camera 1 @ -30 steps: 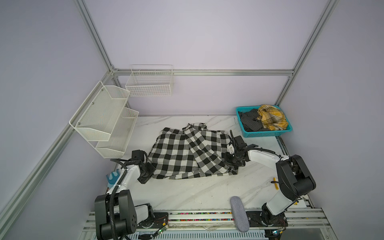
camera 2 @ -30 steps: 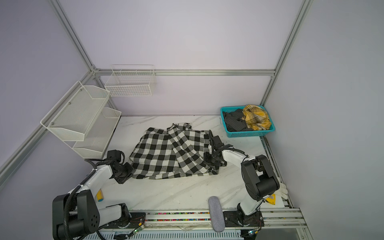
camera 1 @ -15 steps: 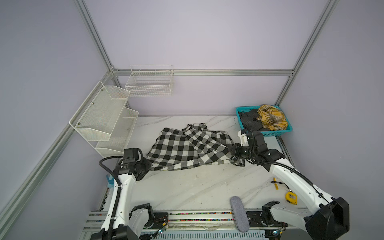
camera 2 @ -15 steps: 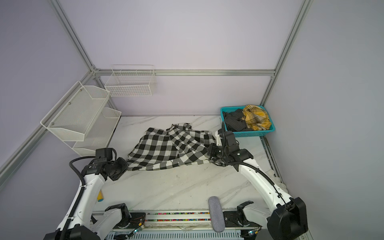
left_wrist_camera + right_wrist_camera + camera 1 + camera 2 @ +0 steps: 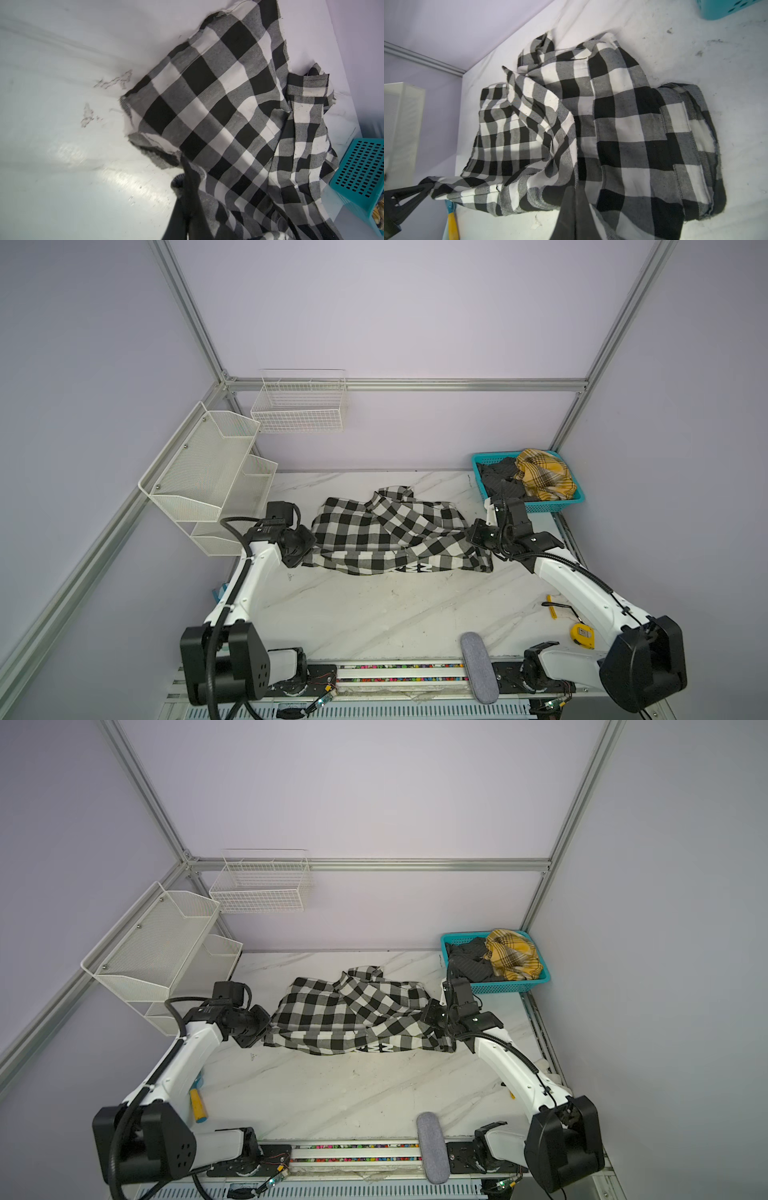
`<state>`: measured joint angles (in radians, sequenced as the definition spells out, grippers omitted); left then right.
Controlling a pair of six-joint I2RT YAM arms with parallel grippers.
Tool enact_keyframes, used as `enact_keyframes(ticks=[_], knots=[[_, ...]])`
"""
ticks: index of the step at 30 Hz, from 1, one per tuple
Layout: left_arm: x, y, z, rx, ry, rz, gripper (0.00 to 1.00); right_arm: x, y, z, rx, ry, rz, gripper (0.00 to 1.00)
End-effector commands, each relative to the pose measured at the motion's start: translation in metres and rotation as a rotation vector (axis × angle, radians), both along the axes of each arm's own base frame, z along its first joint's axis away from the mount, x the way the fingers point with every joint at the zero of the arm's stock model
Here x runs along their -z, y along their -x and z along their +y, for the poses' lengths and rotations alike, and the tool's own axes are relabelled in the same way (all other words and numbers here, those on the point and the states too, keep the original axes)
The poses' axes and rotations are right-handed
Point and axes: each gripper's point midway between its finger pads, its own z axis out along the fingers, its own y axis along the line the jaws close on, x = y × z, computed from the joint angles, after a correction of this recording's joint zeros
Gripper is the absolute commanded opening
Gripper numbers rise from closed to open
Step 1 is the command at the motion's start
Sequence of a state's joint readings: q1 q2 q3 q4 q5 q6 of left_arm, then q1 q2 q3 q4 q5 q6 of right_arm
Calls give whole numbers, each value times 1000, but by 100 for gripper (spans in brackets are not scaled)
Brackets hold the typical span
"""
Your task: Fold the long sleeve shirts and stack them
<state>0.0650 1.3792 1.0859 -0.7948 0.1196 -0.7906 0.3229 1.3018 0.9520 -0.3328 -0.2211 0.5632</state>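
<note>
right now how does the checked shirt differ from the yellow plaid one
The checked shirt is black and white; the yellow plaid shirt is yellow. The checked shirt is held stretched between the left gripper and right gripper; the yellow plaid shirt lies bunched in the teal basket. Both are patterned cloth.

White block letters (image 5: 412,568) on the checked shirt (image 5: 386,531) are too crumpled to read.
</note>
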Motion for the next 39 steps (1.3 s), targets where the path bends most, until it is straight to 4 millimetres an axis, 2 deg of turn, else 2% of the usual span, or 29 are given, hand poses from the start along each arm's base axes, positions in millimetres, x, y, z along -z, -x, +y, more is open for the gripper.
enact_keyframes(ticks=[1,5,9,11,14,17,21,24,28,31,33,35,37,39], knots=[[-19,-68,7,16,-50,-120,0,-7,-29,-3,32,6,-65,0],[17,-90,10,20,-72,-44,0,21,-48,-5,45,33,-23,0],[39,-86,21,-19,-118,7,0,34,-63,-13,75,43,-13,0],[50,-84,23,-20,-126,33,0,47,-68,-13,77,49,10,0],[72,-80,25,-19,-122,90,0,71,-70,-9,57,51,59,0],[90,-76,21,-11,-101,129,0,87,-68,-7,47,51,90,0],[93,-74,19,-7,-88,126,0,93,-60,-7,43,46,113,0],[89,-76,19,6,-96,114,8,94,-55,-8,34,57,120,0],[87,-74,19,15,-97,126,43,95,-52,-9,23,68,132,0],[68,-69,17,-3,-104,94,60,95,-52,-8,14,76,139,0],[48,-66,12,-3,-123,49,65,86,-54,-8,13,86,127,19],[35,-58,-1,23,-132,25,66,70,-58,-9,19,126,100,43],[33,-48,-15,50,-127,29,64,50,-61,-12,27,193,70,56],[38,-37,-23,51,-109,38,55,30,-65,-8,22,240,28,64]])
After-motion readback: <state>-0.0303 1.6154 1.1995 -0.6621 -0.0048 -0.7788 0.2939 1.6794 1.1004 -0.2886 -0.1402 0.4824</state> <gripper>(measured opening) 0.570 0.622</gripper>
